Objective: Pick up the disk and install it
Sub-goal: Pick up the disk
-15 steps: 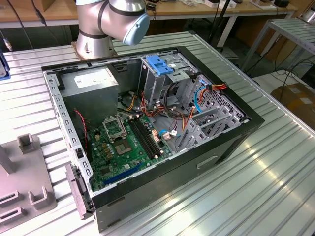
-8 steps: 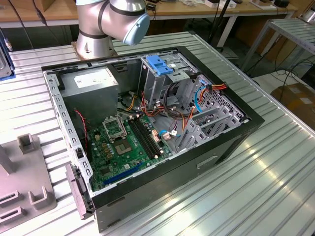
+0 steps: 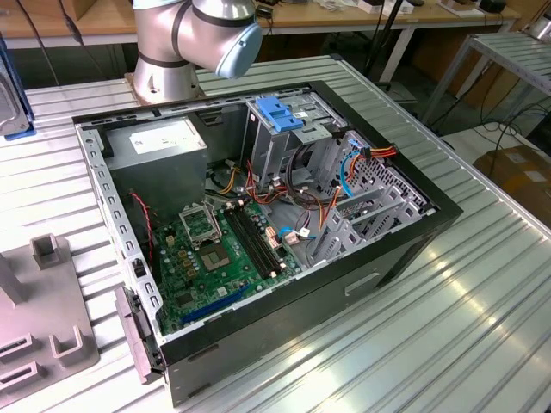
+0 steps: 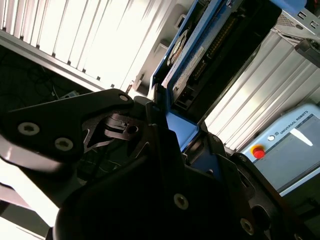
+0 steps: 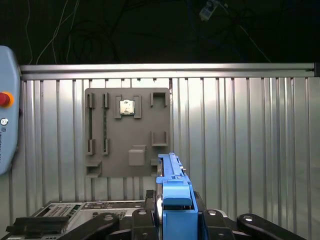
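The disk (image 5: 173, 192) stands edge-on in the first wrist view, its blue plastic bracket facing the camera. My gripper (image 5: 172, 222) is shut on it, with a black finger (image 5: 148, 202) pressed to one side. In the second wrist view the disk (image 4: 197, 57) shows its blue edge, a pale label face and a dark circuit side, rising out of my gripper (image 4: 167, 117). It hangs above the ribbed metal table. The open computer case (image 3: 344, 292) lies on its side in the exterior view, with an upright drive cage with a blue handle (image 3: 280, 116) at its back.
Inside the case are a grey power supply box (image 3: 159, 142), a green motherboard (image 3: 215, 249) and loose cables (image 3: 344, 168). A grey fixture plate (image 5: 127, 132) holds a small chip (image 5: 126, 106). A teach pendant (image 4: 287, 145) lies on the table. The arm's base (image 3: 189, 43) stands behind the case.
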`<action>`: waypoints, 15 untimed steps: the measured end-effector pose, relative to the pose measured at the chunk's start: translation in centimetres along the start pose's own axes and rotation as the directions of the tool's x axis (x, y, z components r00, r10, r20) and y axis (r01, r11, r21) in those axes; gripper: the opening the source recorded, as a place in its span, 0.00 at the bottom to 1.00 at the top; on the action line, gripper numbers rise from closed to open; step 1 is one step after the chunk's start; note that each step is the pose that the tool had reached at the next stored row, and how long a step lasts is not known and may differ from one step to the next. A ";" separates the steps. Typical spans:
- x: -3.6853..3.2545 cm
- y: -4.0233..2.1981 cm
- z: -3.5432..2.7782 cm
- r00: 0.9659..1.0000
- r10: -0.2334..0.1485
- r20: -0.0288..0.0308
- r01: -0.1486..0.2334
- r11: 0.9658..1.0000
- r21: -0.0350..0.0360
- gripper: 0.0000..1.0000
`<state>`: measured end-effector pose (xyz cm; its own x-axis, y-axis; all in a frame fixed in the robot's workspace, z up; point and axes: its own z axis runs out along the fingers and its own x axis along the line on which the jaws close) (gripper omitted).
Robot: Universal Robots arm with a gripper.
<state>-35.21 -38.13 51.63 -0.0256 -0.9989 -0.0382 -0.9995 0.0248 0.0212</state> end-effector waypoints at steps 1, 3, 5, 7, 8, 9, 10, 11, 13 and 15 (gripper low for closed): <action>0.00 -0.08 0.00 1.000 0.000 0.000 0.000 1.000 0.000 0.37; 0.00 -0.26 -0.01 1.000 0.000 0.000 0.000 1.000 0.000 0.37; 0.00 -0.48 -0.01 1.000 0.000 0.000 0.000 1.000 0.000 0.37; -0.01 -0.66 -0.01 1.000 0.000 0.000 0.000 1.000 0.000 0.37; -0.01 -0.71 -0.02 1.000 0.000 0.000 0.000 1.000 0.000 0.37; -0.01 -0.82 -0.02 1.000 0.000 0.000 0.000 1.000 0.000 0.37; -0.01 -0.88 -0.02 1.000 0.000 0.000 0.000 1.000 0.000 0.37; -0.01 -0.98 -0.02 1.000 0.000 0.000 0.000 1.000 0.000 0.37; -0.01 -1.12 -0.02 1.000 0.000 0.000 0.000 1.000 0.000 0.37; 0.00 -1.22 -0.03 1.000 0.000 0.000 0.000 1.000 0.000 0.37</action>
<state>-34.00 -38.16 51.63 -0.0256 -0.9989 -0.0382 -0.9995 0.0248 0.0213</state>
